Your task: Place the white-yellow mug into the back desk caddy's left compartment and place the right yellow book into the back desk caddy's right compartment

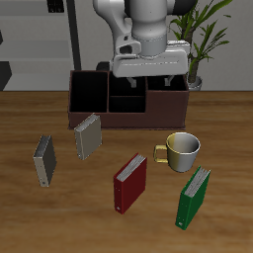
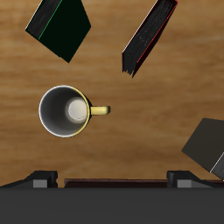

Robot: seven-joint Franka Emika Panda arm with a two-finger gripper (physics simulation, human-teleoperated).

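Green book (image 1: 194,198) lies closest to the table's front edge, not a task item. Just behind it the white-yellow mug (image 1: 183,150) stands upright on the table, mouth up, loop handle pointing toward the red book (image 1: 130,183). It's outside the back desk caddy (image 1: 119,117), near its front wall but not touching.

Wrist view shows the mug (image 2: 64,111) straight down its whitish inside, clear wood all round it, with the green book (image 2: 59,26) and red book (image 2: 149,37) apart from it.

My gripper (image 1: 148,81) hangs over the caddy, well above the table, jaws spread wide and holding nothing. Both fingertips (image 2: 42,179) show at the frame edge with an empty gap between them.

The right yellow book (image 1: 43,160), dark grey cover, stands upright on the table, well apart from the mug, beyond the tan-grey book (image 1: 89,136). It isn't in the caddy either.

Step in hand, as I judge it: reach for the mug, first half of the task, nothing delivered so far. Next move calls for me to come forward off the caddy, centre over the mug's rim away from the handle, descend with jaws wide and pinch one wall. Then lift and carry to the left compartment (image 1: 89,92). The book comes after.
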